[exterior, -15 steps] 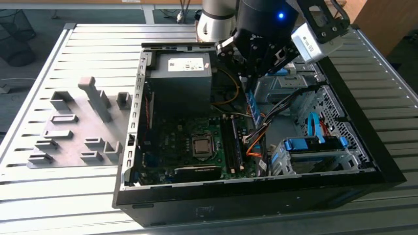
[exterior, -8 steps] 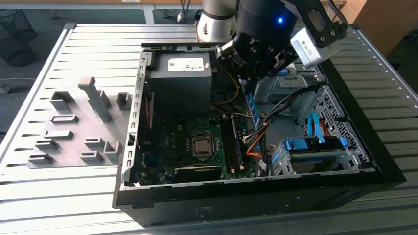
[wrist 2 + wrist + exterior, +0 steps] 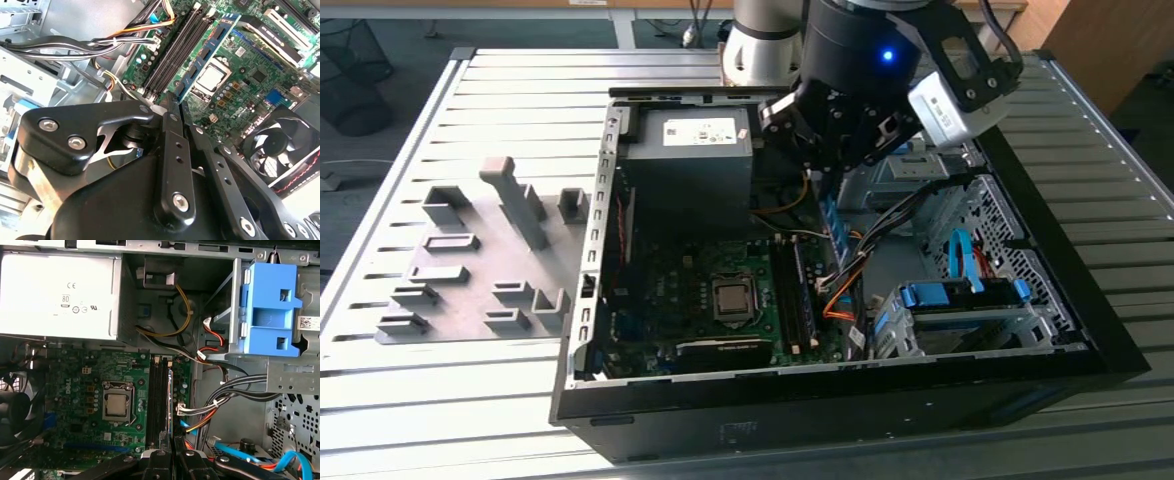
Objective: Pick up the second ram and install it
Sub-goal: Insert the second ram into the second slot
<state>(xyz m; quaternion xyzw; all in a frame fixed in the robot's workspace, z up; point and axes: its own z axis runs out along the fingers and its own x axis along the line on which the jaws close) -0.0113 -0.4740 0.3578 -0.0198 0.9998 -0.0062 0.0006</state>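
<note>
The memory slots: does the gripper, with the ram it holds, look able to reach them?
Probably yes. The gripper holds the second ram over the memory slots, and the cables lie off to one side.

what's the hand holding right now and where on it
The hand is shut on the second ram, pinching one short end of the stick, which extends out over the motherboard's memory slots.
</note>
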